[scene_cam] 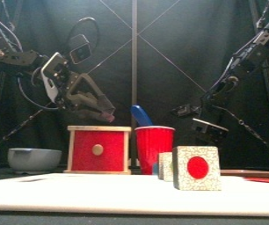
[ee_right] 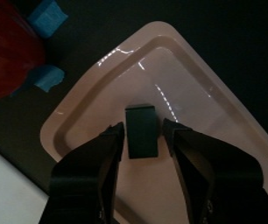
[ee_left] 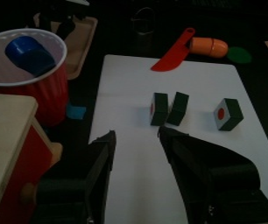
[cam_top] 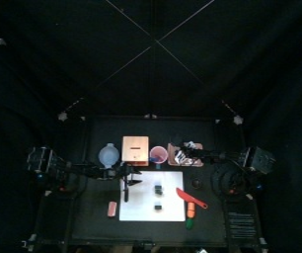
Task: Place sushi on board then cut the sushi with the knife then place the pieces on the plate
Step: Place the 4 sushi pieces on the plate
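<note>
1. The left end effector [ee_left: 137, 136] hangs above the white board [ee_left: 124, 79]. Its jaws are spread apart and nothing is between them.
2. A pair of sushi pieces [ee_left: 160, 108] stands on the board just ahead of this end effector's fingertips. The two dark green blocks are side by side and almost touching.
3. A third piece [ee_left: 229, 114], with a red centre facing outward, stands apart from the pair, off to one side of the same end effector.
4. The red knife [ee_left: 172, 51] lies well beyond the left end effector. Its blade end reaches the board's far edge, and an orange toy [ee_left: 210, 44] lies just past it on the desk.
5. A red cup [ee_left: 25, 74] holding a blue knife [ee_left: 25, 52] stands to the other side of the left end effector, next to the wooden box [scene_cam: 99, 149].
6. The right end effector [ee_right: 143, 125] is over the pink tray [ee_right: 183, 70]. Its jaws are open around one sushi piece [ee_right: 140, 144], which stands upright between them.
7. The piece sits low within the tray's rim. It rests on the tray floor.
</note>
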`<state>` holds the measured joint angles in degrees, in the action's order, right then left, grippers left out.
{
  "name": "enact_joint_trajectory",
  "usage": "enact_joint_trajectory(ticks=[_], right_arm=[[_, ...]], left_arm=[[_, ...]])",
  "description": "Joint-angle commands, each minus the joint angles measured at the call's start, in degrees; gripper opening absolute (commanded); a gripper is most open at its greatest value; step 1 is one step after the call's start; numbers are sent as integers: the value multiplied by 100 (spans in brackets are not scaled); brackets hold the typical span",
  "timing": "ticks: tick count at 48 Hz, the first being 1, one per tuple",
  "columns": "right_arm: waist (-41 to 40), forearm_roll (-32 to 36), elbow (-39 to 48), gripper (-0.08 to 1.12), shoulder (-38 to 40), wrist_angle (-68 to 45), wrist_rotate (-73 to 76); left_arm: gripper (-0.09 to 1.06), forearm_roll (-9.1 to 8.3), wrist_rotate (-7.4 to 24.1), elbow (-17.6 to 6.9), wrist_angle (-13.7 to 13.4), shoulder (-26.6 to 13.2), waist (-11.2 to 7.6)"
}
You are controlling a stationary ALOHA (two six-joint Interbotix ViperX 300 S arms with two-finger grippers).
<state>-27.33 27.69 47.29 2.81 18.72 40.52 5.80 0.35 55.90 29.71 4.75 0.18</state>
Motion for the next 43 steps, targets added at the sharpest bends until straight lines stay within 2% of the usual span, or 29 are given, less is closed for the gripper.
enact_joint_trajectory(ticks=[1, 8, 17, 32, 43], right_arm=[[26, 88, -158, 77, 519, 290, -35], [431, 79, -264, 77, 1081, 703, -35], [1362, 44, -325, 77, 1450, 642, -26], [2751, 70, -369, 77, 1160, 18, -35], [3129, 26, -562, 77, 817, -185, -18]], left_arm=[[82, -9, 0, -70, 18, 18, 18], [82, -9, 0, -97, 18, 26, 18], [82, 0, 0, -114, 26, 26, 18], [82, 0, -9, -141, 18, 18, 18], [82, 9, -9, -141, 18, 18, 9]])
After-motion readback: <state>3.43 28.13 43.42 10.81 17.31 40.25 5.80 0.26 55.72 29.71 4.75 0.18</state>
